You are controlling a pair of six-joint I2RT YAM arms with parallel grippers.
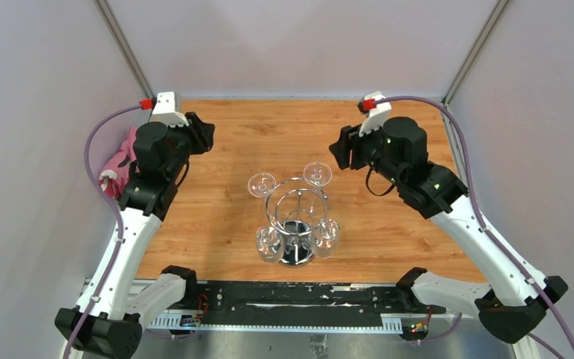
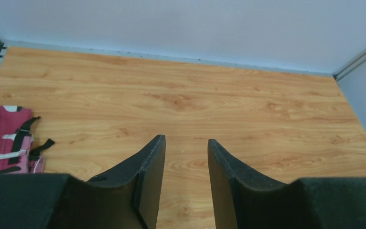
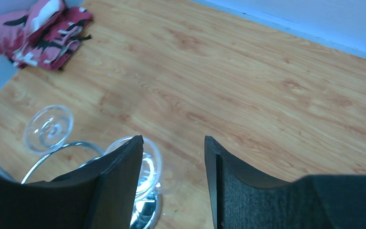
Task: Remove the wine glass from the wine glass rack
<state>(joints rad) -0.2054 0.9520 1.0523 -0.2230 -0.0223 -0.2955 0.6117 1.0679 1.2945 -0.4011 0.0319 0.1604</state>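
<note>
Left gripper (image 2: 186, 141): jaws parted, holding nothing, raised over the wood tabletop (image 2: 248, 95). Right gripper (image 3: 173, 141): jaws parted, holding nothing, poised near the wine glass rack (image 1: 297, 213), which stands mid-table toward the near edge with wine glasses (image 1: 318, 173) hanging on it. Red patterned cloth (image 1: 122, 161) at the table's left edge; pale walls (image 1: 291, 45) enclose it.

Wine glass rack (image 1: 297, 250) on table (image 1: 232, 142) centre

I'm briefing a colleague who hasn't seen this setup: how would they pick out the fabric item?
Start at the wooden table and follow its left edge. There lies a crumpled pink-and-red fabric bundle with black straps. It is the only soft, coloured thing, unlike the chrome wine glass rack and clear glasses mid-table.
</note>
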